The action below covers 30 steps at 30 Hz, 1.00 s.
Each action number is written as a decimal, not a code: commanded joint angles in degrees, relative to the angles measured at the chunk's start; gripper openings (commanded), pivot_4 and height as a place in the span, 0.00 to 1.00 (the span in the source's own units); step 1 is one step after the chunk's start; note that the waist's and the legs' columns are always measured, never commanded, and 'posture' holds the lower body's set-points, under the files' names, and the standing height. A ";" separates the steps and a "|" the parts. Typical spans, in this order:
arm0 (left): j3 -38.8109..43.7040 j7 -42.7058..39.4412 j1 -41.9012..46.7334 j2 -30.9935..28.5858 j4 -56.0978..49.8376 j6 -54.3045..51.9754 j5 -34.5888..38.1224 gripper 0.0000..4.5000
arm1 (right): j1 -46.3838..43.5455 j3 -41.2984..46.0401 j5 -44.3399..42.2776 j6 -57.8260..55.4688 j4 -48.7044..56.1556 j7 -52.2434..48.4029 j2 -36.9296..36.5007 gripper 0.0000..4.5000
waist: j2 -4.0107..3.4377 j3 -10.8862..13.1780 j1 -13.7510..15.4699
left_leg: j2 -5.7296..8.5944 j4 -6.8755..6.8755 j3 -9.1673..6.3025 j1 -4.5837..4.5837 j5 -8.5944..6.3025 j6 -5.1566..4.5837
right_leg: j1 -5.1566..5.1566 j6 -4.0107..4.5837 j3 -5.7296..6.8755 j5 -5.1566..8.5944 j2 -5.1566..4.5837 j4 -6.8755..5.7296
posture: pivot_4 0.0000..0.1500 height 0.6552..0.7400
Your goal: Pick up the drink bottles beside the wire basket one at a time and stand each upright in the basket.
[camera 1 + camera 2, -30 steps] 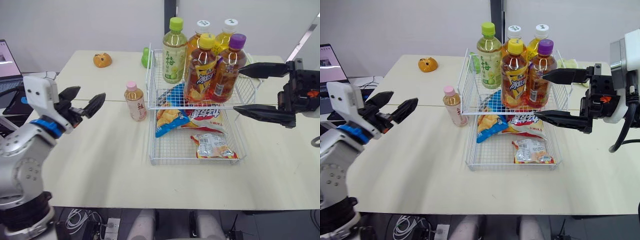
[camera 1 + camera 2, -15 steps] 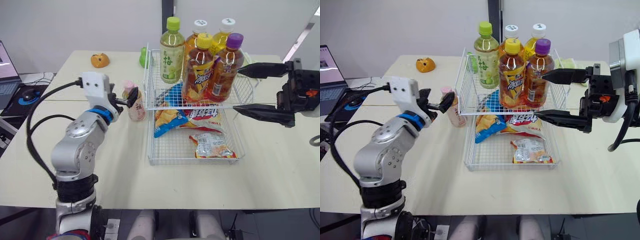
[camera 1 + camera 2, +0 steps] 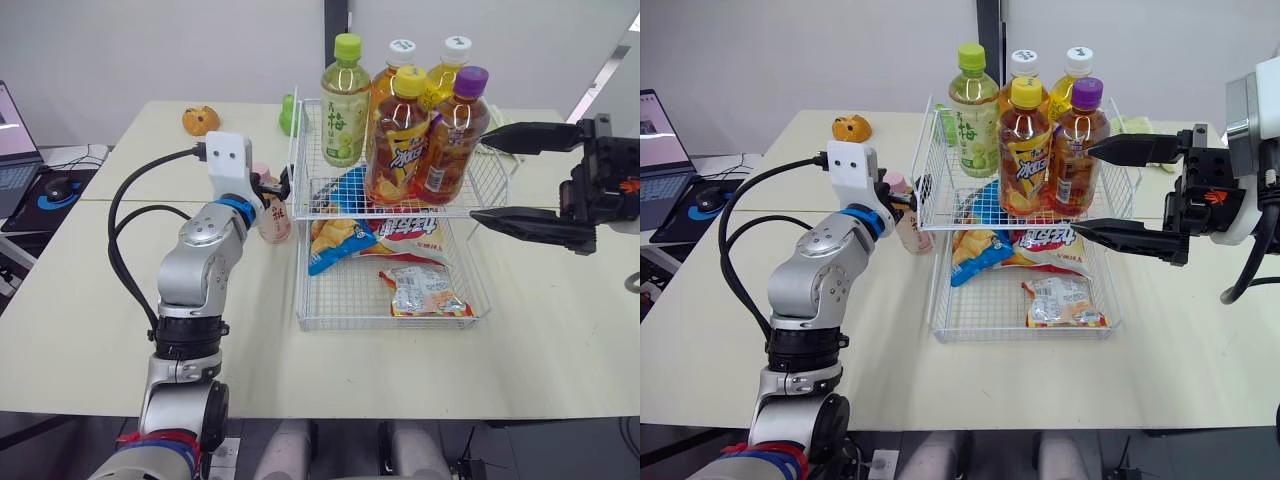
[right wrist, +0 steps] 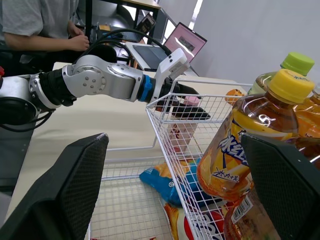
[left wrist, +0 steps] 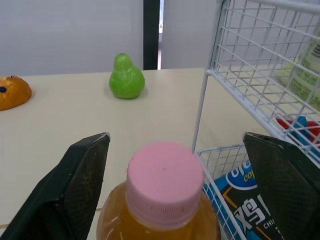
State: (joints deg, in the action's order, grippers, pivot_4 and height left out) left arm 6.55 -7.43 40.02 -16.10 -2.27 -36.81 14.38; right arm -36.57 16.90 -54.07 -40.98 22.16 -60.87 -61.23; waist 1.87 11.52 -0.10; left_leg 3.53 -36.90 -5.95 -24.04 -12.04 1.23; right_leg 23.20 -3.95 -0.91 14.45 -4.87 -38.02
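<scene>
Table | basket: five bottles above, snacks below | left gripper, right gripper spread

Right pincer spread wide; left pincer astride pink-capped bottle beyond wire basket mesh.

Head stereo pair: both eyes are looking forward and down from the near edge of the surface, taking in the whole wire basket. Left wrist camera is sitting close above the pink-capped bottle, facing the far edge. Right wrist camera is looking through the basket toward the left edge, sharing that bottle.
</scene>
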 commanded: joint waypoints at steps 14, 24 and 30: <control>4.52 -1.78 -0.66 -5.29 -9.99 -3.28 1.34 0.31 | 0.95 4.63 0.05 0.07 1.32 0.54 -1.45 1.00 | 0.00 0.01 -0.15 | -0.01 0.01 -0.03 -0.01 0.00 0.00 | 0.03 0.00 -0.01 0.00 0.01 0.00 | 1.00 1.00; 11.04 -25.38 24.92 -30.43 3.59 -18.80 17.03 0.31 | 4.02 7.54 1.47 0.91 1.37 0.91 -2.07 1.00 | 0.05 0.07 0.05 | 0.04 -0.07 -0.05 -0.35 0.01 0.01 | 0.13 -0.05 0.24 -0.03 0.11 0.10 | 1.00 1.00; 5.88 -37.64 46.39 -33.11 18.17 -22.12 19.85 0.31 | 5.05 8.05 1.51 1.33 1.19 1.13 -2.28 1.00 | 0.05 0.07 -0.10 | 0.07 -0.06 -0.12 -0.36 0.01 0.02 | 0.08 -0.09 0.31 -0.02 0.09 0.11 | 1.00 1.00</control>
State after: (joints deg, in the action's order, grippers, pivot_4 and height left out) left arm 12.97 -42.00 82.42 -48.71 15.20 -59.22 32.60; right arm -31.14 22.72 -52.72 -40.61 22.41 -59.94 -62.57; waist 1.93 11.59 -0.19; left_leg 3.59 -36.96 -6.06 -24.39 -12.03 1.25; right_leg 23.29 -4.04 -0.62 14.43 -4.78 -37.92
